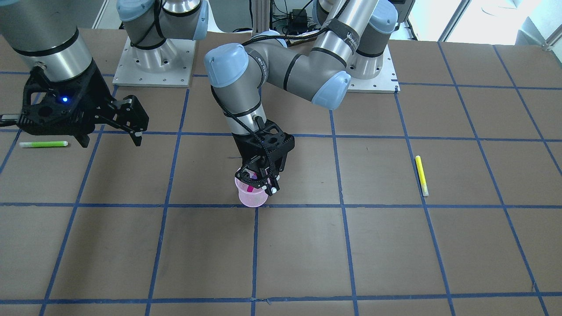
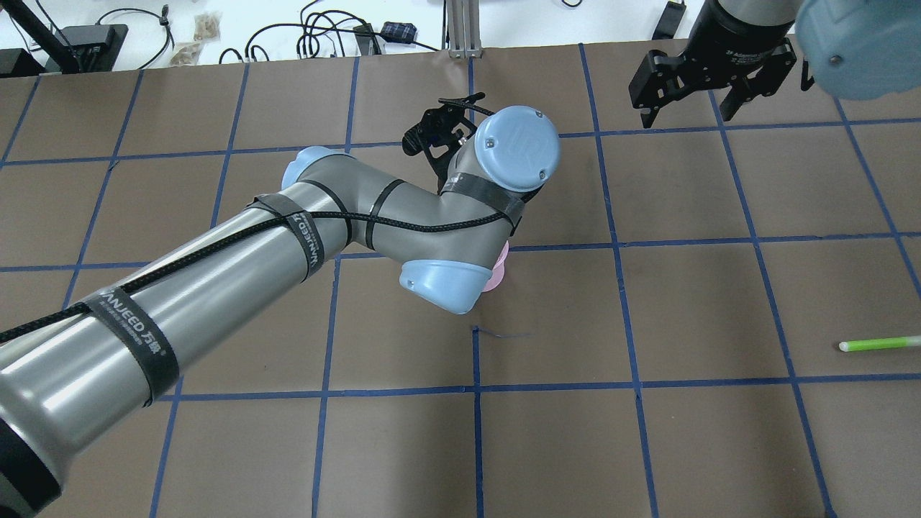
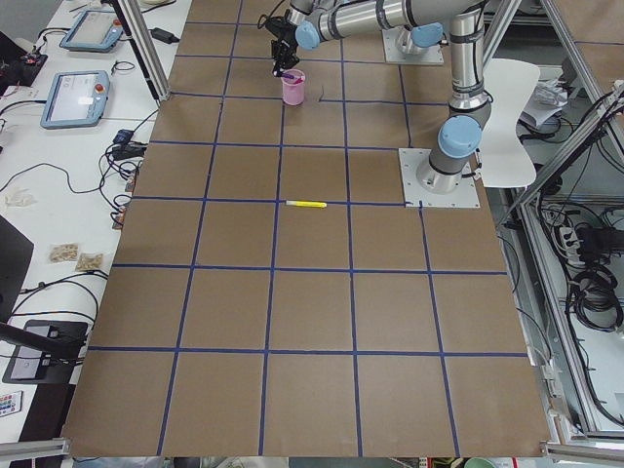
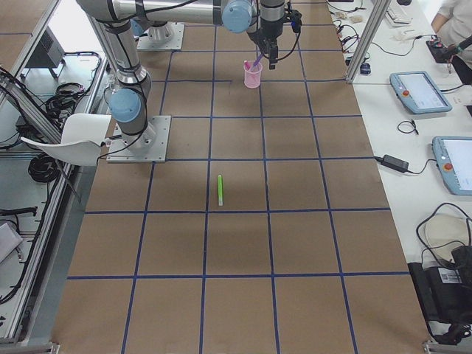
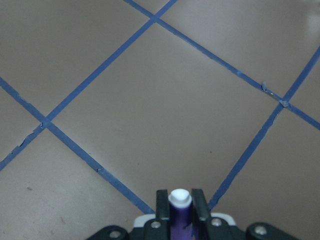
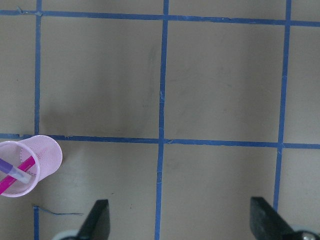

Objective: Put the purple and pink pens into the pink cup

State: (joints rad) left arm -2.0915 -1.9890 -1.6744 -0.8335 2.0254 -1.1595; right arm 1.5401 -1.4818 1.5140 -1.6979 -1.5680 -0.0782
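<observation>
The pink mesh cup (image 1: 251,197) stands near the table's middle; it also shows in the right wrist view (image 6: 30,165). A pink pen (image 1: 249,188) leans inside it. My left gripper (image 1: 263,184) hangs right over the cup's rim, shut on the purple pen (image 5: 179,200), whose white end shows between the fingers. The purple pen's lower end (image 6: 12,170) reaches into the cup beside the pink pen (image 6: 15,177). My right gripper (image 1: 112,138) is open and empty, well to the cup's side; it also shows in the overhead view (image 2: 683,115).
A green pen (image 1: 44,144) lies on the table beside my right gripper. A yellow pen (image 1: 421,174) lies far on the other side. In the overhead view my left arm (image 2: 288,244) hides most of the cup (image 2: 499,277).
</observation>
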